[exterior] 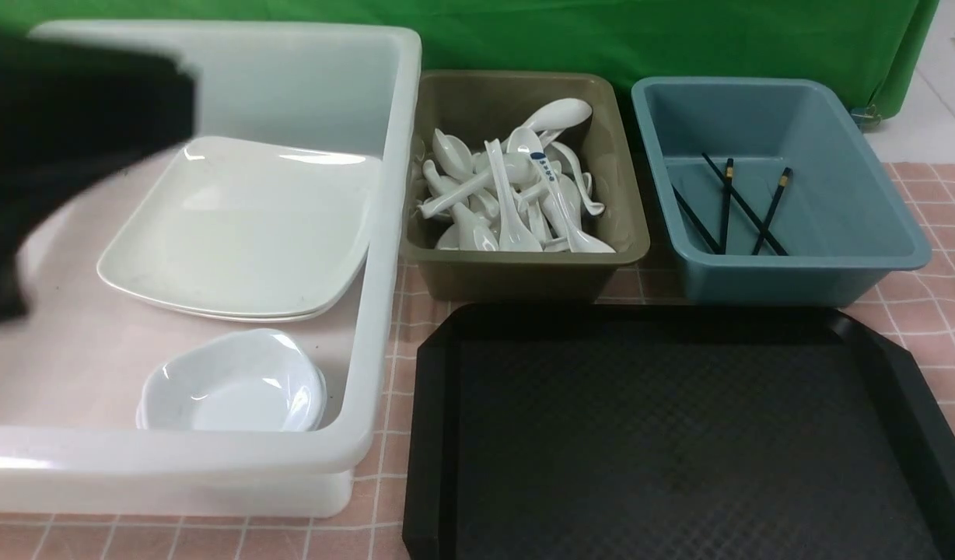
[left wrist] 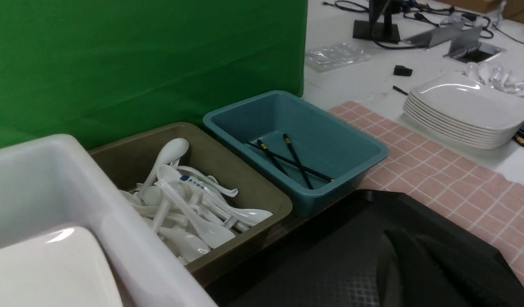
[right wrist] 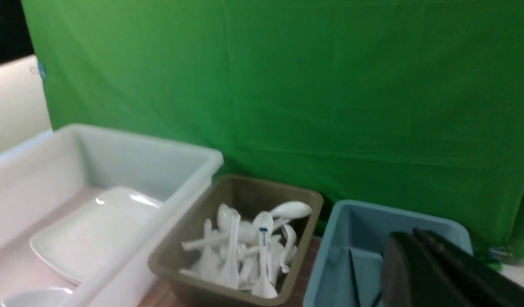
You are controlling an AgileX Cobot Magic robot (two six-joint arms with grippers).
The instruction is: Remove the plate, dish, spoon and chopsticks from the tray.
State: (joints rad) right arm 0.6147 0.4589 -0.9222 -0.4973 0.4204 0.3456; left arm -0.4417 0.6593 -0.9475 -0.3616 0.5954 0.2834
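Beyond frame, right tool (closed); over the white tub, left tool (closed)

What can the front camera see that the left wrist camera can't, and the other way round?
Only the front view shows the small white dish in the white tub. Only the left wrist view shows a stack of plates beyond the cloth. Both show the spoon bin, the blue bin of chopsticks and the tray.

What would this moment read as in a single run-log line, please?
tray: bare | plate: white tub | spoon: brown bin | chopsticks: blue bin | both grippers: shut
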